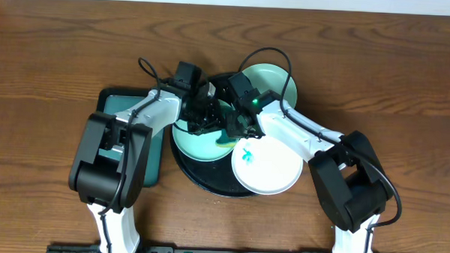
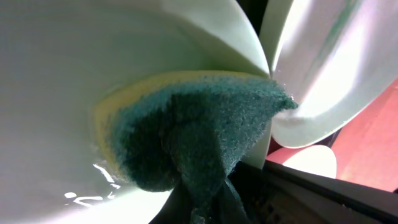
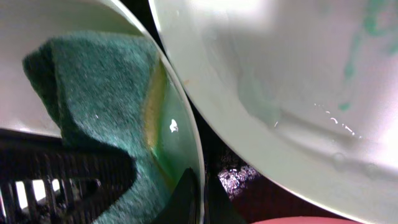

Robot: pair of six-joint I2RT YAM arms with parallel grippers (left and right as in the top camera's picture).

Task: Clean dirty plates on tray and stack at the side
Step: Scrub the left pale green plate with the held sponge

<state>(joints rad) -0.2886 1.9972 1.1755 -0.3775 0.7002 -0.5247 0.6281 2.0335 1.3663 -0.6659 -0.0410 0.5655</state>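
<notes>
left fingers [image 1: 201,118] closed on green sponge [image 2: 186,130], pressing it into mint plate [image 2: 56,74] on tray [image 1: 197,176]; right fingers [image 3: 185,202] look clamped on that plate's rim, though view's tight.

Mint-green plate [image 1: 194,144], white plate [image 1: 272,172] smeared teal, black tray [image 1: 195,176], green-and-yellow sponge [image 2: 186,137]

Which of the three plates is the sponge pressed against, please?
The mint-green plate on the tray's left side, under the left pincer's sponge; the other mint-green one and the white plate lie further right.
</notes>
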